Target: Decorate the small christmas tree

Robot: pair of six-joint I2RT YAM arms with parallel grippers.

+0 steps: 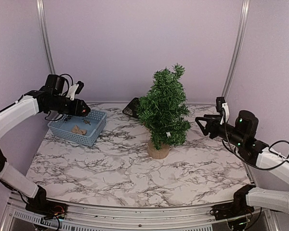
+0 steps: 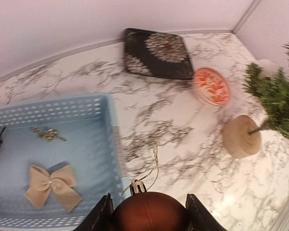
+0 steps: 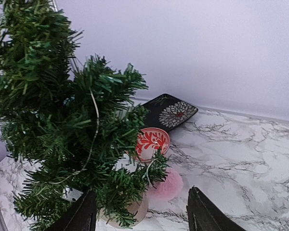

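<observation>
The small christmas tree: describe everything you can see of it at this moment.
The small christmas tree is a conical artificial fir with dark green, bristly, plastic-looking needles, its tip leaning right in the top view. It stands upright on a short round tan stump base, wood by its look, near the middle of the marble-patterned table. A thin pale string hangs over its branches and a small white bit shows low in the foliage. The open right gripper faces it without touching.

We are viewing a marbled tabletop (image 1: 135, 173) carrying a pale blue basket (image 1: 70, 136) at left, a dark flower-patterned tray (image 2: 159, 53) lying at the back, a red-and-white disc (image 2: 212, 85) beside it.
</observation>
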